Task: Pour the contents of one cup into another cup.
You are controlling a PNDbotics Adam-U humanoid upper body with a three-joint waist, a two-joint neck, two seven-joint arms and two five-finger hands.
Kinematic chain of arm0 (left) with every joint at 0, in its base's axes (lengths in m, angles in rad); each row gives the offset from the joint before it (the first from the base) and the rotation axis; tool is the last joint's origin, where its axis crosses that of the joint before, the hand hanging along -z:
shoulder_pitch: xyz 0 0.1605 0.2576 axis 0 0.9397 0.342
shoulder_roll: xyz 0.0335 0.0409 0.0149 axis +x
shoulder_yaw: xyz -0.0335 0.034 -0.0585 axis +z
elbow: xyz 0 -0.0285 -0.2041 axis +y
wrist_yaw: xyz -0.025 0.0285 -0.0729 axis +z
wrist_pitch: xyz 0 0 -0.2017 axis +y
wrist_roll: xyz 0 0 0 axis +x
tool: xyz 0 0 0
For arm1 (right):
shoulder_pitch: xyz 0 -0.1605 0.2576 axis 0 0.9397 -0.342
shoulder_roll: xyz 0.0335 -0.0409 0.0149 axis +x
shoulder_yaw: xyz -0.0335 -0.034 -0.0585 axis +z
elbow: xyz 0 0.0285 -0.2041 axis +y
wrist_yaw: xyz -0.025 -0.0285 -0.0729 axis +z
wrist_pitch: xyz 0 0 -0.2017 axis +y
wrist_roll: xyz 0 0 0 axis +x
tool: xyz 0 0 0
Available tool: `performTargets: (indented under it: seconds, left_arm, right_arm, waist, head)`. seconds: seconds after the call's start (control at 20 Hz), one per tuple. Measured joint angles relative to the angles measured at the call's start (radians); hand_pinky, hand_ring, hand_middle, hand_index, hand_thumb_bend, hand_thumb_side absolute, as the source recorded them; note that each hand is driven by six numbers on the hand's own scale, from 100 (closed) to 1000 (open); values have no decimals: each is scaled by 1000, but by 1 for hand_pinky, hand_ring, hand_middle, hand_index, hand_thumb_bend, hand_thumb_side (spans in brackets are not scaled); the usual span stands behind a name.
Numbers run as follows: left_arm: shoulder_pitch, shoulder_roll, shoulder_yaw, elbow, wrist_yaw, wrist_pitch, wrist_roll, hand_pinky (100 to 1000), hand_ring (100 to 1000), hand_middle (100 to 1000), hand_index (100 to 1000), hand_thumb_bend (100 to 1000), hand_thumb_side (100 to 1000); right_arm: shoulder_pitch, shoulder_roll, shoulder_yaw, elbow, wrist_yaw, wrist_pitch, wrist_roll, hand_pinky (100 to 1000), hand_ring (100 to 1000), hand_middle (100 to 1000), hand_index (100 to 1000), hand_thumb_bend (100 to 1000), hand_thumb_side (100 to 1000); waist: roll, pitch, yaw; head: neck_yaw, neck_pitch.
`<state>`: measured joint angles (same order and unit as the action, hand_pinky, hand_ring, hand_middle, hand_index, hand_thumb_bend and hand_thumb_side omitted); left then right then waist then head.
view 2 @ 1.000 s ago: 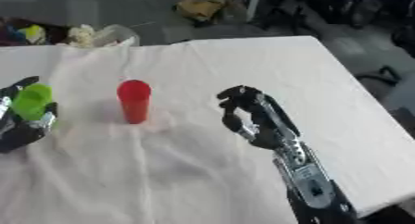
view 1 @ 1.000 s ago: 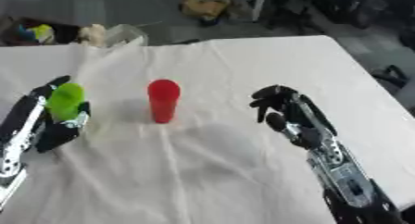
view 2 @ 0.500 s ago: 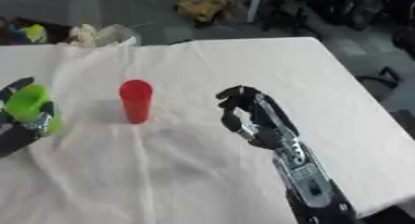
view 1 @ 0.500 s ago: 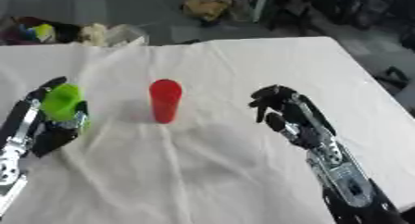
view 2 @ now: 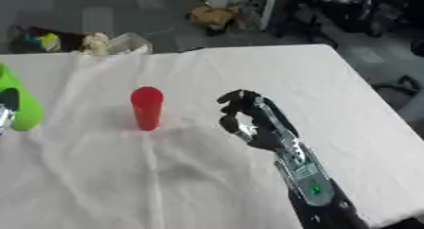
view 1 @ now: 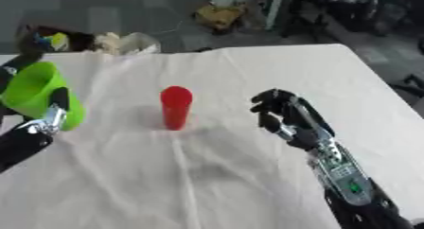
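Left arm in from the left edge, forearm angled up across the white-clothed counter point(view 1: 248, 185). Left hand point(view 1: 48, 121) wrapped around the green cup point(view 1: 35, 96), fingers curled against its side, cup lifted off the cloth and tilted, open mouth toward the upper left. Only partly in frame at the left border. Right arm reaching in from the lower right corner, forearm slanting up toward the middle. Right hand point(view 1: 284, 118) poised over the cloth, fingers bent inward in a loose claw, holding nothing and touching nothing. Red cup point(view 1: 175, 107) standing upright on the counter between the two hands, closer to the right hand than the green cup is, clear of both.
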<state>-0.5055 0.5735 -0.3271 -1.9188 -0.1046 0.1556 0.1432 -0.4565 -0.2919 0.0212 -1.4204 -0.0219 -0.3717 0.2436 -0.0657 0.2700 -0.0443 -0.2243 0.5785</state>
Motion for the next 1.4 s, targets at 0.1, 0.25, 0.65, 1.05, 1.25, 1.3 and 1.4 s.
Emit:
performTargets:
  seconds: [0.1, 0.25, 0.65, 1.05, 1.25, 1.3, 1.4]
  left_arm:
    - [5, 3, -1, -37, 11, -4, -34, 193, 709, 640, 941, 100, 473]
    - [5, 3, -9, -57, 26, -19, -84, 195, 717, 643, 939, 100, 455]
    - [-3, -23, -63, -59, 39, -51, -188, 198, 731, 650, 939, 100, 428]
    - [-34, -76, -105, -61, 53, -67, -252, 200, 737, 655, 940, 100, 429]
    - [-43, -97, -115, -61, 57, -67, -266, 201, 739, 656, 941, 100, 433]
    - [-45, -101, -117, -61, 59, -66, -268, 201, 739, 656, 941, 100, 433]
    - [-50, -105, -119, -61, 61, -65, -271, 202, 740, 656, 941, 100, 433]
  right_arm:
    - [-26, -18, 13, 40, 12, -5, -4, 693, 371, 376, 684, 645, 581]
    - [-67, -35, 32, 101, 42, -18, -16, 696, 384, 382, 690, 654, 564]
    - [-163, -38, 53, 250, 187, -70, -98, 739, 464, 431, 733, 691, 543]
    - [-234, -17, 54, 361, 350, -118, -190, 831, 559, 490, 762, 730, 546]
    - [-254, -8, 54, 400, 393, -128, -206, 845, 584, 515, 772, 749, 560]
    - [-260, -6, 54, 408, 400, -131, -209, 847, 587, 519, 774, 753, 562]
    - [-269, -2, 54, 421, 413, -134, -212, 849, 592, 534, 779, 764, 570]
  waist:
    - [7, -8, 19]
    - [17, -15, 46]
    - [39, -20, 123]
    - [45, -17, 171]
    - [49, -13, 185]
    - [48, -13, 188]
    - [48, -13, 193]
  head:
    - [-13, 0]
    - [-36, 0]
    - [-101, 0]
    - [-146, -12]
    - [-162, -19]
    - [-165, -19]
    - [-166, -22]
